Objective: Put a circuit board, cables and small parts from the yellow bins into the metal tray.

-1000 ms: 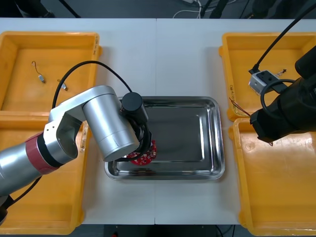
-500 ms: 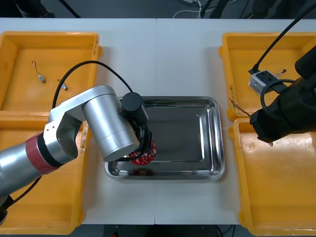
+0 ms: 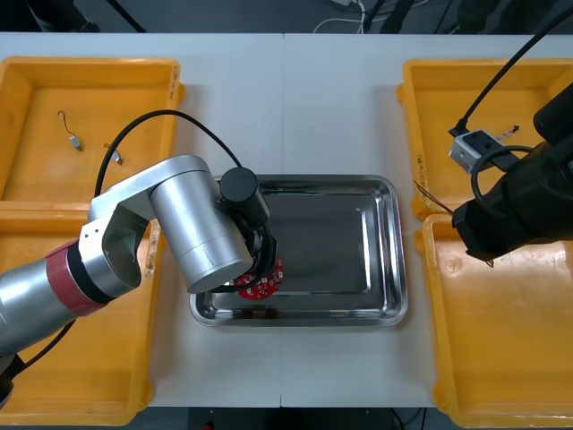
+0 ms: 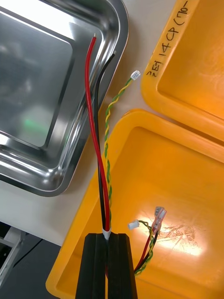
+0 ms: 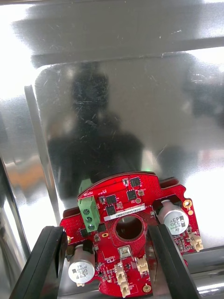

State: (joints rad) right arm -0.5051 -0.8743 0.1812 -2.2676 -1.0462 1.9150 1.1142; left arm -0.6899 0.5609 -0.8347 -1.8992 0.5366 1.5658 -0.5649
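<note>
A round red circuit board lies flat in the metal tray, at its near left. My left gripper hangs just above the board, open, with one finger beside it and the other finger over it. My right gripper is shut on a red and black cable with a twisted yellow and green pair. It hovers over the near right yellow bin, and the cable's free ends reach over the tray's right rim.
The held cable's other end, with white connectors, hangs over the near right bin. Small metal parts sit in the far left bin. The far right bin holds a small part. The left arm covers the tray's left side.
The right arm has edged slightly toward the tray. The left arm and the circuit board stay where they were.
</note>
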